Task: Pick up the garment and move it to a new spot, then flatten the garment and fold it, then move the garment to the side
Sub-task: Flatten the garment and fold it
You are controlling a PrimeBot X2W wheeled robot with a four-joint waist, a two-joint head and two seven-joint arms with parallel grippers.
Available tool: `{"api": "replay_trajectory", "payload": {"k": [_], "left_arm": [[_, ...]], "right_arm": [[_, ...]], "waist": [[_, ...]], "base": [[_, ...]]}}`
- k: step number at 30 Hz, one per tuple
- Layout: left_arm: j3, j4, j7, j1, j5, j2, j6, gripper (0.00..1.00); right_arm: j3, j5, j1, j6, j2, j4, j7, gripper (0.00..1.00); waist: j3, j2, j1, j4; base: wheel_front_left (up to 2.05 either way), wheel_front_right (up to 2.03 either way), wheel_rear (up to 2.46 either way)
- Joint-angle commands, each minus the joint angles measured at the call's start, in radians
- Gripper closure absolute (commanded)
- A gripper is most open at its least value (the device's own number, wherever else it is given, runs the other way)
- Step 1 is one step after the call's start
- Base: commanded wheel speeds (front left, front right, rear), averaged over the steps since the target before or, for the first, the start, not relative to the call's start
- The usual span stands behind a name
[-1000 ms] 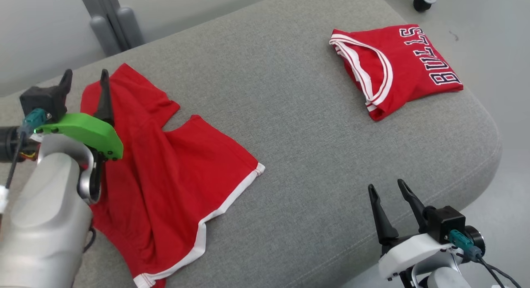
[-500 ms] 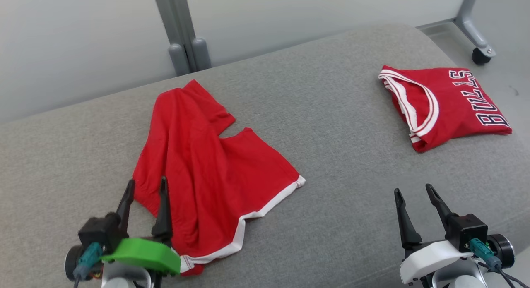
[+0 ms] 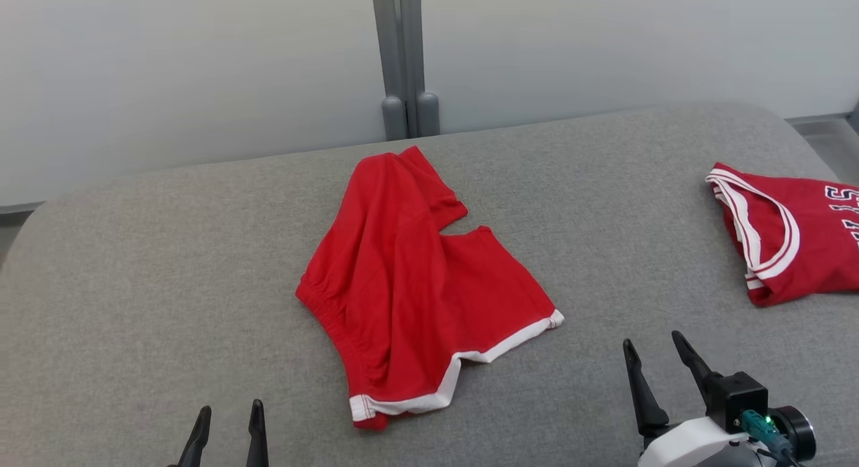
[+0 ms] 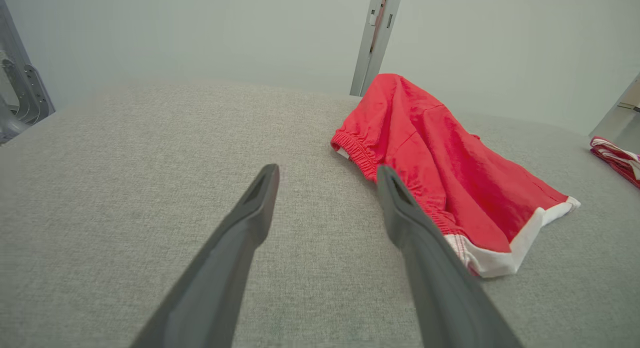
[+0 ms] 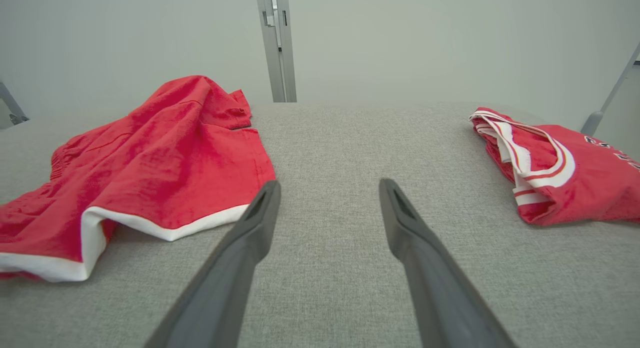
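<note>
1. In head view: see red shorts point(image 3: 416, 279) lying rumpled around the middle of grey cushion point(image 3: 168, 266), with the elastic waistband on the left, white-trimmed leg hems toward the near and right sides, and one leg bunched at the far end
2. Same view: find left gripper point(image 3: 229, 413) at the bottom edge, lower left, only the finger ends poking in, spread apart with nothing between, clear of the shorts. Find right gripper point(image 3: 652, 343) at lower right, fingers spread wide and empty, over bare cushion between the shorts and red jersey point(image 3: 798, 245). Note the jersey is folded at far right, cut by the frame edge, well apart from the shorts. See grey post point(image 3: 402, 58) behind the cushion against pale wall point(image 3: 168, 71)
3. In left wrist view: looking along left gripper point(image 4: 327, 170), fingers wide apart, gripping nothing, bare cushion in the gap. See red shorts point(image 4: 440, 158) right of centre. That view's right finger overlaps the waistband edge, cannot tell contact. Spot a sliver of red jersey point(image 4: 617, 160) at the right edge
4. In right wrist view: looking along right gripper point(image 5: 330, 184), fingers wide, empty, bare cushion in the gap. See red shorts point(image 5: 165, 153) on that view's left, white hem nearest, hem corner just beside the left fingertip. See red jersey point(image 5: 555, 173) on the right, apart from the fingers
</note>
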Motion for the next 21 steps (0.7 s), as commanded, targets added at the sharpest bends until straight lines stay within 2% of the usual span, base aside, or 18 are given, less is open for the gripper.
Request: {"api": "replay_trajectory", "payload": {"k": [1,7,21], "left_arm": [[0.014,-0.005,0.0,0.021,0.016,-0.007,-0.013,0.0],[0.023,-0.004,0.0,0.053,0.051,-0.019,-0.037,0.0],[0.031,0.005,0.0,0.042,0.039,-0.024,-0.051,0.0]], "right_arm": [[0.009,0.001,0.014,-0.002,-0.002,0.012,-0.003,0.0],[0.029,0.006,0.01,-0.002,-0.001,0.041,-0.003,0.0],[0.04,0.008,-0.006,-0.002,0.0,0.052,-0.003,0.0]], "waist": [[-0.034,0.0,0.0,0.038],[-0.044,0.0,0.0,0.049],[-0.043,0.0,0.0,0.038]], "base": [[0.0,0.0,0.0],[0.0,0.0,0.0],[0.0,0.0,0.0]]}}
